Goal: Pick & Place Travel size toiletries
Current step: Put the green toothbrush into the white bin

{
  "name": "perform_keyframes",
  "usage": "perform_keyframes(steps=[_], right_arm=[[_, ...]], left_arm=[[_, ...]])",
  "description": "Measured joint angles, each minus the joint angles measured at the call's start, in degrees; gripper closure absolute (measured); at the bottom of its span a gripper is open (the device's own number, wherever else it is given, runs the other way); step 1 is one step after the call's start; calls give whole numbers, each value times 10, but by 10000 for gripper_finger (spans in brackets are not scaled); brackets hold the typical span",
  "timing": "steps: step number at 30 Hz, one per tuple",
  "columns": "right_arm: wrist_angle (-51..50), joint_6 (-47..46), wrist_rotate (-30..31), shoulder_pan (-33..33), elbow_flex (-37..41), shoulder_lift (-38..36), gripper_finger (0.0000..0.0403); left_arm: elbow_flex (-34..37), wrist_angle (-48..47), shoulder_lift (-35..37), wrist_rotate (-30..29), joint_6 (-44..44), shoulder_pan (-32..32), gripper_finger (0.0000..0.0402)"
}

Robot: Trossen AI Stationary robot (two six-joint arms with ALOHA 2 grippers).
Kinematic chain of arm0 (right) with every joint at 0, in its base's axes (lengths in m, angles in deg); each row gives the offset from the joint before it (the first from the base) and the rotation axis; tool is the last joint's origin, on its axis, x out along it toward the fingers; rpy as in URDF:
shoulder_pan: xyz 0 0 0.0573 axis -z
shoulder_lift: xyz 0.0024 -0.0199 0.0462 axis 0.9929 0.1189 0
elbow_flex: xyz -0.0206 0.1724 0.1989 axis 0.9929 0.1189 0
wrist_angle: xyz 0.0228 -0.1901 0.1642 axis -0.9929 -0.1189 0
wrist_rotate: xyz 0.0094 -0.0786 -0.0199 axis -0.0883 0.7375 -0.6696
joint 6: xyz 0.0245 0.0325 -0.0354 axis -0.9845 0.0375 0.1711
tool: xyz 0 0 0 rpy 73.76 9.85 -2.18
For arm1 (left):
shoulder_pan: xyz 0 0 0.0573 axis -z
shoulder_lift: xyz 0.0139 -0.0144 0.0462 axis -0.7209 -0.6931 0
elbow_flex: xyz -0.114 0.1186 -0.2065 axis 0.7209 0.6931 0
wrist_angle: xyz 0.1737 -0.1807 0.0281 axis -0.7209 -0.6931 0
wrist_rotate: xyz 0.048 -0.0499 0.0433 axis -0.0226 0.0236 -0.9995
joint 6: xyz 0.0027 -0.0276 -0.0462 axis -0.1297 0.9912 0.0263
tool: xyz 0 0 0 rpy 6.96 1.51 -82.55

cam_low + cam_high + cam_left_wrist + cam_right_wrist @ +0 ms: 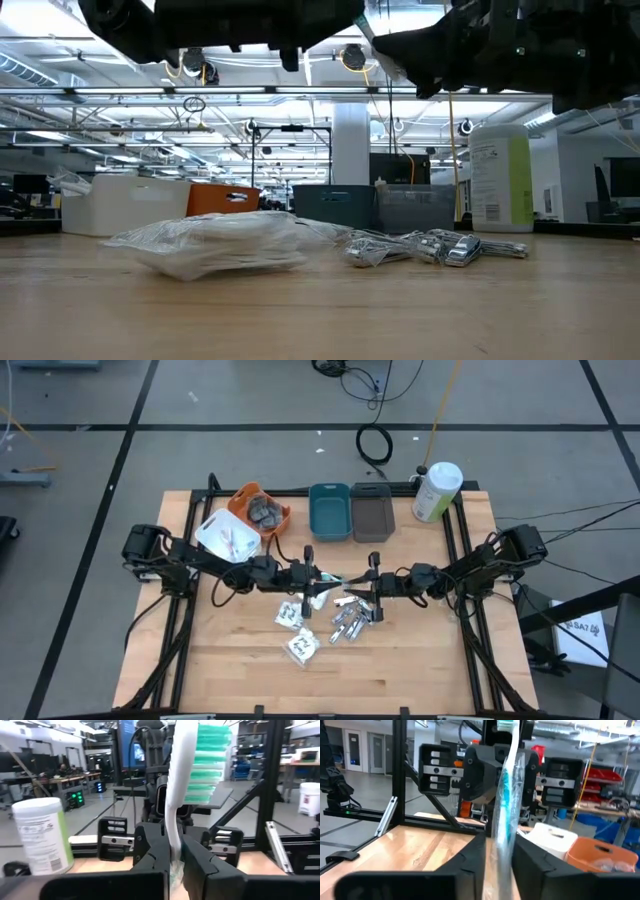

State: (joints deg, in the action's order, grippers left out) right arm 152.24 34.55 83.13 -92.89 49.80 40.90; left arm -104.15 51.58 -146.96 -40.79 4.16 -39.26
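A teal-white toothbrush [336, 577] hangs in the air, bridging the gap between my left gripper [314, 575] and my right gripper [360, 582] over the middle of the table. Each wrist view shows a toothbrush between that arm's own fingers. I cannot tell whether it is one brush or two. Below them, white clear-wrapped packets [291, 615] [215, 245] and small silver nail clippers lie flat on the wood. Dark grey discs [265, 511] sit in the orange bin. My left gripper pinches a white toothbrush handle [173, 851] between its two fingers, which lie along the brush. The teal-bristled head [202, 762] points back toward the left arm. The brush is lifted clear of the table. My right gripper is opening around a clear-wrapped teal toothbrush [504, 827] between its two fingers. The fingers lie along it, and it runs away toward the left arm. It is lifted clear of the table.
Along the far edge stand a white bin [228, 538], an orange bin [250, 495], a teal bin [330, 512], a grey bin [372, 512] and a big white-and-green bottle [436, 490]. Black frame rails run down both table sides. The near half of the table shows bare wood.
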Motion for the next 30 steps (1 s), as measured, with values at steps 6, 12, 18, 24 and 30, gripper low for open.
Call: perform_keyframes(steps=[6, 12, 18, 24, 30], right_arm=[[-38, -26, 32, 0, 0, -16, 259], [-160, -26, 59, -1, 1, -88, 191], [-279, -30, 102, -1, 1, -163, 162], [-310, -54, 102, -1, 1, -184, 168], [-311, -54, 102, 0, 1, -182, 180]], left_arm=[[0, -81, 42, -38, 1, 0, 390], [4, -273, 149, -155, 8, 8, 394], [80, -355, 260, -303, 60, 19, 389], [228, -357, 425, -394, 136, 11, 389], [357, -362, 592, -453, 246, -9, 394]])
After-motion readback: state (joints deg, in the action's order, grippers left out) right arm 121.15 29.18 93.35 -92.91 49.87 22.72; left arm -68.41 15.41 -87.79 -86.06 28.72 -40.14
